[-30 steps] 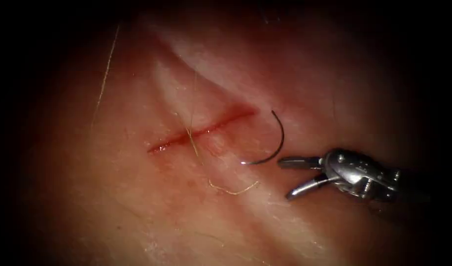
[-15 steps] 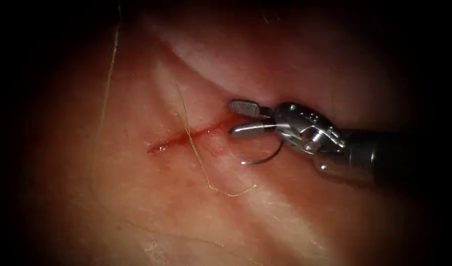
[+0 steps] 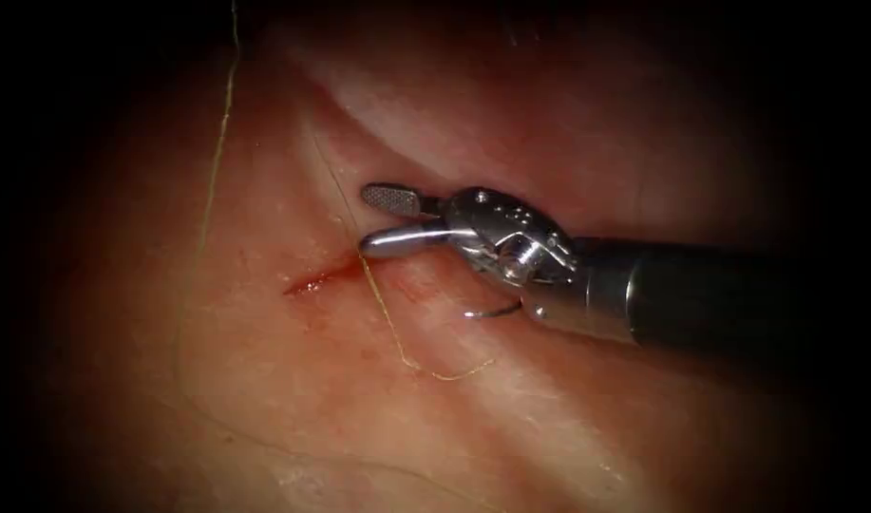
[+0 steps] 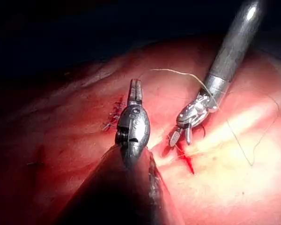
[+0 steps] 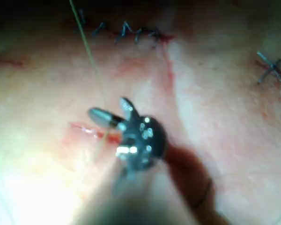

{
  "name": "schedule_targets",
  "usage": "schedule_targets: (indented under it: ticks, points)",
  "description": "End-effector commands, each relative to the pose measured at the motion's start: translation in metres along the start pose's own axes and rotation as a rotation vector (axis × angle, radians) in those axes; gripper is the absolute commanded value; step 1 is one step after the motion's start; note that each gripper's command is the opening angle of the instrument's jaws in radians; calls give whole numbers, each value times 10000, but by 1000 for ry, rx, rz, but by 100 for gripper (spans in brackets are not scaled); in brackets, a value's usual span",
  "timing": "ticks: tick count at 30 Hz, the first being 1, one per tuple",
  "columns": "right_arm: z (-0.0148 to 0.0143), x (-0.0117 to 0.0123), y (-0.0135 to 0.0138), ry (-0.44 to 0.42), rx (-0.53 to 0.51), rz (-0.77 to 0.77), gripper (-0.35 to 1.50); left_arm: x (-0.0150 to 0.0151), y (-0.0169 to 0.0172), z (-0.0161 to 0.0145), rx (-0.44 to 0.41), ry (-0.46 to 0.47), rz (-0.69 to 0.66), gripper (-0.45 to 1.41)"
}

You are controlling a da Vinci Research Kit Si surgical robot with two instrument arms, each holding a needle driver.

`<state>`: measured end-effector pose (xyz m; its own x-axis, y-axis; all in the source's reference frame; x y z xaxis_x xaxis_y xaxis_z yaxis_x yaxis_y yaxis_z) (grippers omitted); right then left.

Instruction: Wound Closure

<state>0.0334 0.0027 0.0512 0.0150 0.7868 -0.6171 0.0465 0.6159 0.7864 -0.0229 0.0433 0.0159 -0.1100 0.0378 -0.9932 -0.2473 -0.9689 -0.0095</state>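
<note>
The right tool (image 3: 366, 220) reaches in from the right with its jaws open over the right end of the cut (image 3: 312, 279), holding nothing. Just below its wrist lies the curved needle (image 3: 492, 312) on the tissue (image 3: 264, 380), right of the cut, free of both tools and partly hidden. Pale thread (image 3: 386, 318) crosses the cut under the lower jaw and trails down and to the right. In the left wrist view the left tool (image 4: 135, 86) hovers with shut jaws and holds the thread, beside the open right tool (image 4: 180, 137). The right wrist view has the open right tool (image 5: 107, 107) above the cut (image 5: 84, 129).
A second run of thread (image 3: 215, 152) climbs along the tissue far left of the cut. Older cuts closed with dark stitches (image 5: 126, 30) lie further off, one close to the left tool (image 4: 113, 112). Red fluid (image 4: 187, 161) marks the cut.
The right tool has swung from below and right of the needle up and leftward over the cut, jaws still open, and now covers most of the needle. The needle has stayed put.
</note>
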Motion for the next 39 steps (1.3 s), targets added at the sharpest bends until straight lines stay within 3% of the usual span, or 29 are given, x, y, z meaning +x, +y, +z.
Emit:
schedule_targets:
  ticks: [1, 13, 29, 30, 31, 32, 34, 39]
  points:
    - [16, 0, 3, 0, 14, -5, 147, -4, -3, 7, 0, 3, 3, -45]
    - [53, -10, 2, -20, 42, -19, 147, -3, -2, 7, -3, 7, 2, -45]
    - [75, -18, 5, -25, 63, -29, 145, -3, -2, 7, -5, 11, 2, -45]
    - [75, -18, 5, -29, 83, -24, 133, -3, -2, 7, -5, 11, 2, -45]
    - [74, -19, 5, -36, 115, -24, 106, -3, -2, 7, -5, 11, 2, -45]
    - [74, -19, 5, -39, 129, -25, 68, -3, -2, 7, -6, 12, 2, -45]
    - [72, -17, 5, -36, 117, -26, -33, -3, -2, 7, -6, 12, 2, -45]
    - [66, 0, 5, -21, 94, -150, -35, -3, -2, 7, -7, 13, 2, -45]
